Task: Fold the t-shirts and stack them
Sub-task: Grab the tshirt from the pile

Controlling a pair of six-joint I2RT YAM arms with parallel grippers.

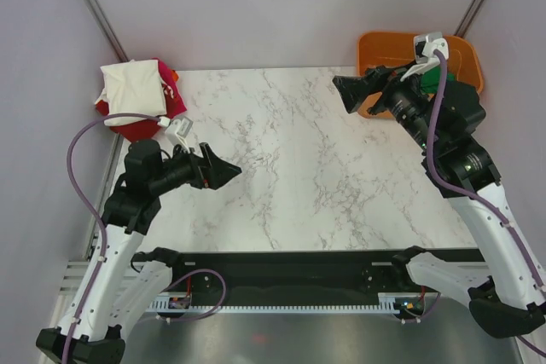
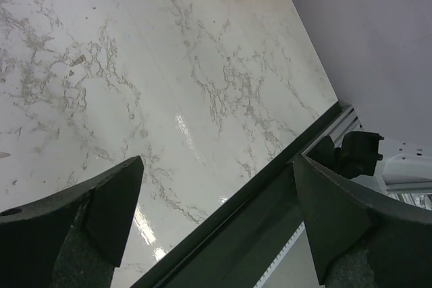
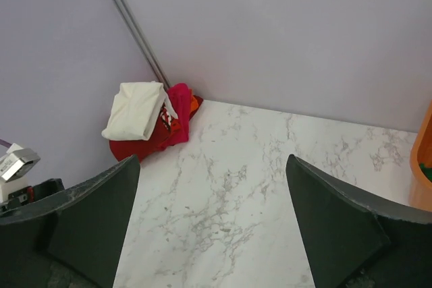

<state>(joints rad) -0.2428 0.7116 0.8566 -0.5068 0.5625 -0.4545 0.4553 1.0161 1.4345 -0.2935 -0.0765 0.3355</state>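
Note:
A stack of folded t-shirts sits at the table's far left corner: a cream-white one (image 1: 132, 85) on top of red (image 1: 132, 125) and orange ones. The stack also shows in the right wrist view (image 3: 138, 109). A green t-shirt (image 1: 433, 83) lies in the orange basket (image 1: 380, 47) at the far right, mostly hidden by the right arm. My left gripper (image 1: 223, 170) is open and empty above the table's left middle (image 2: 216, 166). My right gripper (image 1: 351, 91) is open and empty, raised near the basket (image 3: 212, 166).
The marble table (image 1: 299, 159) has a dark rail (image 1: 324, 266) along its near edge. Grey walls close in the back and sides. Purple cables hang by each arm.

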